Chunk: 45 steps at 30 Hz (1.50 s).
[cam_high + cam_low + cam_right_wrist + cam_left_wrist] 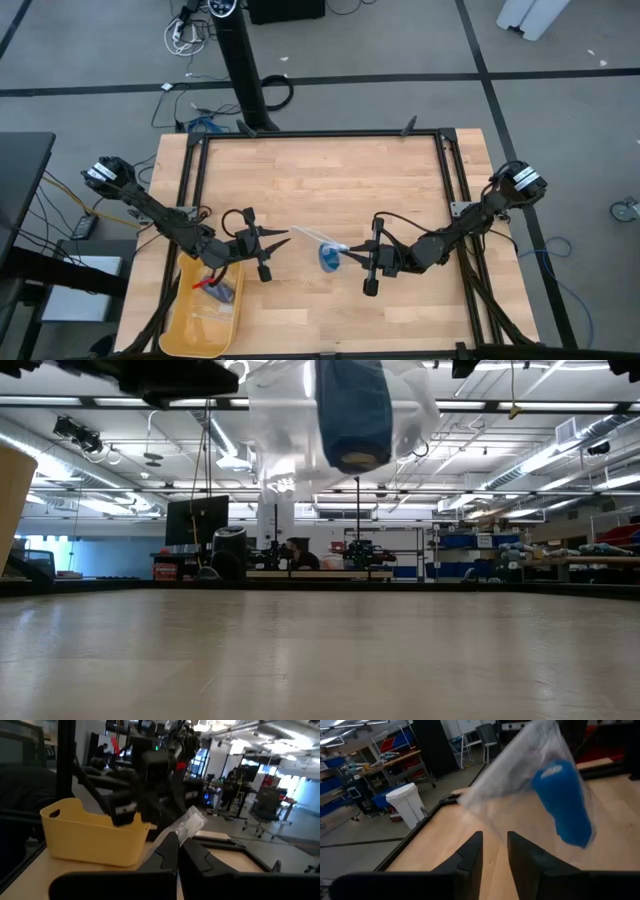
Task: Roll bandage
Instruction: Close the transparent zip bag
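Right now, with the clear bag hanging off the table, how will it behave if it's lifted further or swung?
The clear bag looks floppy: it drapes and creases below the right tool. The rolled blue bandage sags at its low end, so it will probably swing. The film looks slick, so the pinch may slip.

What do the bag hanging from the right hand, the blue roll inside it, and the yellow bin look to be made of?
Bag: thin clear plastic film, glossy and crinkled; the tabletop shows through it. Bandage: looks like soft matte blue fabric wound into a cylinder, though its weave is not visible. Yellow bin: likely rigid moulded plastic, smooth, with a rounded rim and cut-out handle.
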Each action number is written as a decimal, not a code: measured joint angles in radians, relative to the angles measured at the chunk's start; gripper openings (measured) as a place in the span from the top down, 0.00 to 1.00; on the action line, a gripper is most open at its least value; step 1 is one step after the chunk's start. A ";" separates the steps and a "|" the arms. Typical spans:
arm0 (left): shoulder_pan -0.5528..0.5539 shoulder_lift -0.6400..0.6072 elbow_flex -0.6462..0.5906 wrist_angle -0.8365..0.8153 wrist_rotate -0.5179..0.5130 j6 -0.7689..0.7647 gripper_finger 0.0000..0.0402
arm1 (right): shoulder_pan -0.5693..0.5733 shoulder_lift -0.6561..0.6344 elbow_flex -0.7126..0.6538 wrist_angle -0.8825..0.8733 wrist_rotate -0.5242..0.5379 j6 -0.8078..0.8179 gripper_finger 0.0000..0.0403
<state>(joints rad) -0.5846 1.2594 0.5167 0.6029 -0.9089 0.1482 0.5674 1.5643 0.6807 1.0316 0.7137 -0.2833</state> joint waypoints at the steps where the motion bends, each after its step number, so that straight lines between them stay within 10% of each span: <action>1: 0.000 0.000 0.010 0.000 0.000 0.004 0.74 | 0.000 -0.012 0.000 -0.024 -0.001 0.012 1.00; 24: 0.028 0.099 0.318 -0.314 0.156 -0.019 0.66 | -0.059 0.082 0.344 -0.646 -0.095 0.053 1.00; 45: 0.100 0.142 0.418 -0.421 0.458 -0.134 0.66 | -0.064 0.086 0.362 -0.696 -0.168 0.001 1.00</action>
<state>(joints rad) -0.4843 1.4014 0.9344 0.1823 -0.4510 0.0143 0.5037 1.6505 1.0431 0.3355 0.5453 -0.2822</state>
